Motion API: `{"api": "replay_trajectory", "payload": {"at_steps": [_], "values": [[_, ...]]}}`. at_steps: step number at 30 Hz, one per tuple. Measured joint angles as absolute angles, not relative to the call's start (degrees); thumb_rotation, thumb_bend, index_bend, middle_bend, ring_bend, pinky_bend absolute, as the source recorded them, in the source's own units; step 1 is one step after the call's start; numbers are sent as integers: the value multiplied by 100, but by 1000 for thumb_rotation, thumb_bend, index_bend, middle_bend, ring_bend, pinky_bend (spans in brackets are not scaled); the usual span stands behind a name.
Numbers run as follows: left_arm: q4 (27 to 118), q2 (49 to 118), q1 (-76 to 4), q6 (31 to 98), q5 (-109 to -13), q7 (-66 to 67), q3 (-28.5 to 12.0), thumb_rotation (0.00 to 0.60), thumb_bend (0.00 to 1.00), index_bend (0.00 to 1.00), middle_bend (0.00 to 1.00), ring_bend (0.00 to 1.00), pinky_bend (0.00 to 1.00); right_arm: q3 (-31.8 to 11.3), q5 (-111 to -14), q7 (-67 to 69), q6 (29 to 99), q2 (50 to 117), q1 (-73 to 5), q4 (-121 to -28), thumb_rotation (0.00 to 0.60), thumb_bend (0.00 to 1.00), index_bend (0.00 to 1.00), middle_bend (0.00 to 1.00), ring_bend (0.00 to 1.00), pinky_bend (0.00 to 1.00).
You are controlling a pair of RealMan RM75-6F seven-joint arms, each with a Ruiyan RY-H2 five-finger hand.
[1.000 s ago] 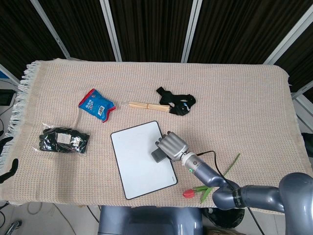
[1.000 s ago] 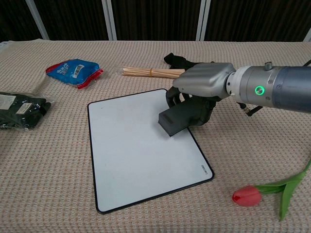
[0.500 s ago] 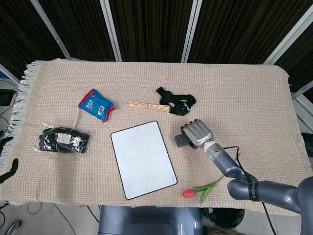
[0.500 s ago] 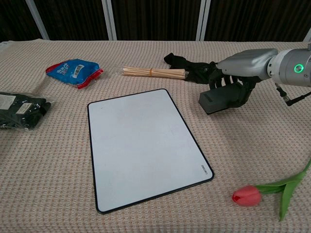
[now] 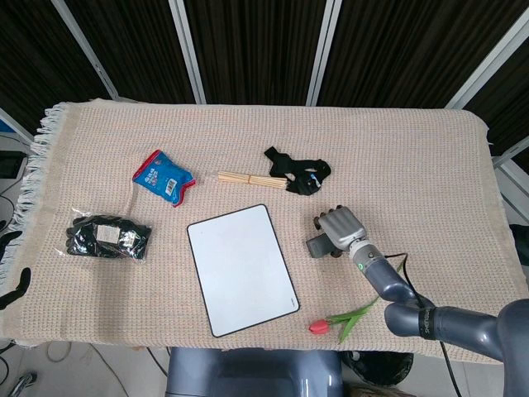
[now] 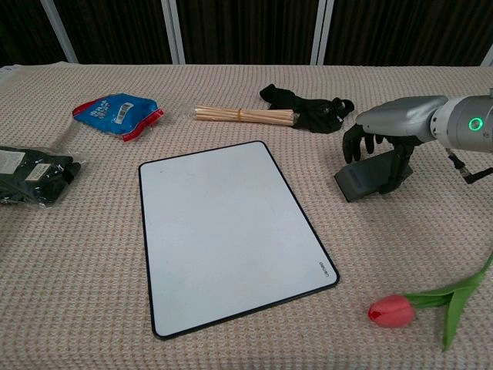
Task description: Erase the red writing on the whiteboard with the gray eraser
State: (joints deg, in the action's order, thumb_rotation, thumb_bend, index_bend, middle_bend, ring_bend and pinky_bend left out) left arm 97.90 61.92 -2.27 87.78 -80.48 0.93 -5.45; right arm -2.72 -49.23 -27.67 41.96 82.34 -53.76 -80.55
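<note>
Right hand [image 6: 389, 127], smooth silver metal w/ dark fingers [image 6: 353, 143], is draped over the gray block eraser [image 6: 368, 177], fingers opening and letting go of it; eraser sits on the beige woven-cloth surface [image 5: 413, 149], right of the board and well apart from it. The flat white rectangular whiteboard w/ black rim & rounded corners [image 6: 227, 231] lies near the front edge, mid-surface, face blank white. Red tulip w/ green stem [image 6: 394, 310] lies by the front-right corner.

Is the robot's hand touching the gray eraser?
Touching. In the chest view, the right hand arches over the gray eraser, its dark fingers loosening against the eraser's side, with the eraser resting on the tablecloth beside the whiteboard.
</note>
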Motion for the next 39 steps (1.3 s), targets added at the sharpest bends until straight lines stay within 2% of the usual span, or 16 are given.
{"api": "replay_trajectory", "payload": {"at_steps": [1, 4, 9, 17, 22, 25, 32, 39], "values": [[9790, 6193, -228, 8778, -8048, 92, -546, 600, 389, 195, 37, 0, 13, -264, -4838, -2793, 4157, 8211, -5389, -8086, 600, 90, 67, 90, 106, 171], [9786, 6193, -227, 8779, -8045, 97, -546, 600, 389, 195, 37, 0, 13, -250, -4617, -2879, 4100, 8091, -5433, -8231, 600, 79, 1, 15, 33, 162], [9782, 6199, -228, 8778, -8049, 107, -543, 600, 389, 195, 37, 0, 13, -347, -4528, -2897, 4347, 7780, -5426, -8661, 600, 78, 0, 4, 22, 158], [9786, 6215, -225, 8797, -8078, 123, -534, 600, 389, 195, 37, 0, 13, -555, -5088, -2553, 5441, 6712, -4957, -9793, 600, 79, 0, 4, 22, 155], [9794, 6219, -219, 8823, -8080, 106, -545, 600, 389, 195, 37, 0, 13, -400, -5862, -2334, 6119, 5938, -4363, -10363, 600, 78, 0, 4, 19, 153], [9795, 6226, -220, 8824, -8079, 114, -547, 600, 389, 195, 37, 0, 13, -199, -6408, -2189, 6672, 5699, -3899, -10597, 600, 78, 0, 4, 8, 148], [9798, 6258, -217, 8865, -8115, 146, -546, 600, 389, 195, 37, 0, 12, 337, -7487, -1968, 8105, 5565, -2729, -10716, 600, 78, 0, 2, 7, 147], [9800, 6254, -206, 8898, -8135, 114, -553, 600, 389, 195, 37, 0, 12, 614, -8058, -1619, 9381, 6001, -1642, -10277, 600, 79, 0, 2, 7, 146]]}}
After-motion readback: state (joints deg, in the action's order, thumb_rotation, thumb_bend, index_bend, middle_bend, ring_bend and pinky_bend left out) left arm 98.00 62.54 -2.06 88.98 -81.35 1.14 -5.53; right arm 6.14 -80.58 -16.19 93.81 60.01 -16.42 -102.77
